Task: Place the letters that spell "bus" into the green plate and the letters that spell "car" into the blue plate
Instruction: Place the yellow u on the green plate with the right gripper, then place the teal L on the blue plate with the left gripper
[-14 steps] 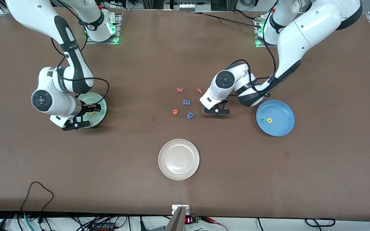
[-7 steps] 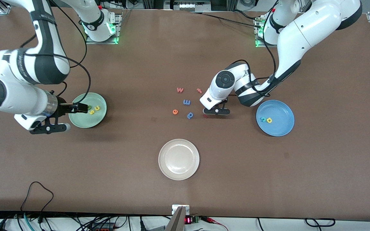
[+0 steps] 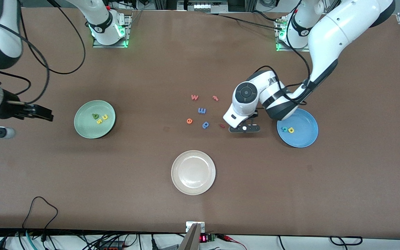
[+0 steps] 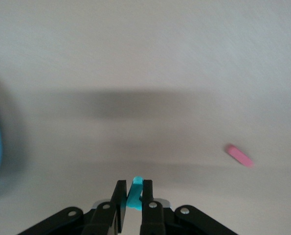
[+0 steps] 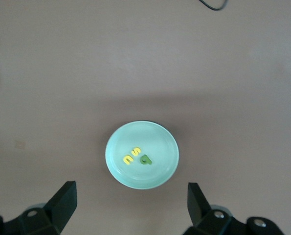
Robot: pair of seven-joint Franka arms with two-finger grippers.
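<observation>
Your left gripper point(image 4: 134, 203) pinches the teal "r" point(image 4: 134, 195) over bare table beside the blue plate point(image 3: 304, 139); your right gripper point(image 5: 130, 208) hangs spread.

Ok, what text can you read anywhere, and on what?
"w", "t", "m", "e", "p": loose toy letters on table.
"b", "s", "u": letters in green plate.
"c", "a": letters in blue plate.
Red display at table's near edge: too small.
Teal piece in left gripper: unreadable.

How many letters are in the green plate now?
3, all inside the green plate: dark green b, yellow s, yellow u, clustered near its centre. None look hidden.
</observation>
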